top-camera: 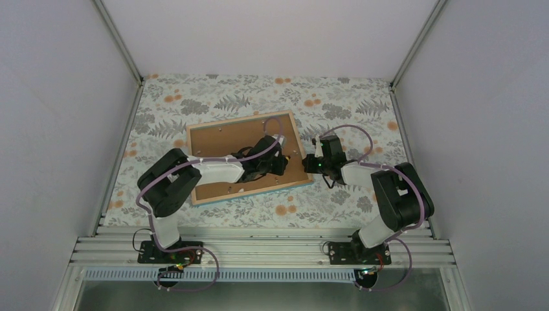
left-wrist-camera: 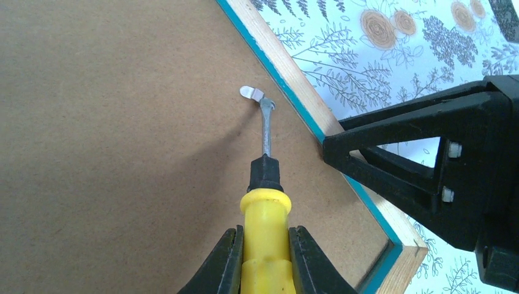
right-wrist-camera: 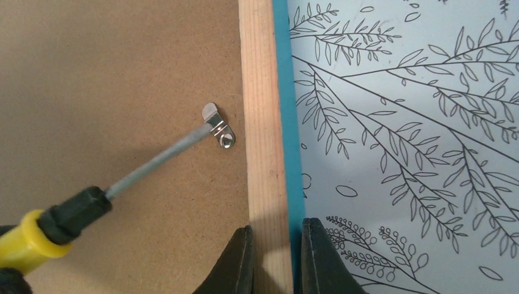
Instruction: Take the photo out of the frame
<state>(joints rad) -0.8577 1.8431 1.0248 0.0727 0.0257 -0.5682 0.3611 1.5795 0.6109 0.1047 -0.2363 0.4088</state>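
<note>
Left gripper [left-wrist-camera: 264, 260]: closed on the yellow handle of the screwdriver [left-wrist-camera: 265, 214], which you hold low over the frame's right-hand end.
Right gripper [right-wrist-camera: 275, 257]: closed on the frame's right-hand rim. One finger sits on the wood side and one on the turquoise side, so you are pinning the frame down.
Clip [right-wrist-camera: 218, 125]: a small metal turn tab on the backing board, just beside the wood rim. The screwdriver tip touches it.
Frame [top-camera: 251, 193]: face down and slightly skewed, about the middle of the table [top-camera: 194, 97], apart from every edge.
Backing board [top-camera: 217, 152]: brown, and it fills the back of the frame.
Photo: not visible. It probably lies under the board, inside the frame.
Handling: expect a thin, light print that bends, creases and marks easily. Once the board is off, take the photo by a corner or its edge and lift it flat. The frame looks stiff and light and may slide on the cloth, so keep your rim grip.
Views: both wrist views show the tip on the clip, which is too small to make out from above. Only the top view gives you the whole frame and both arms. Both wrist views show both fingers astride the rim.
</note>
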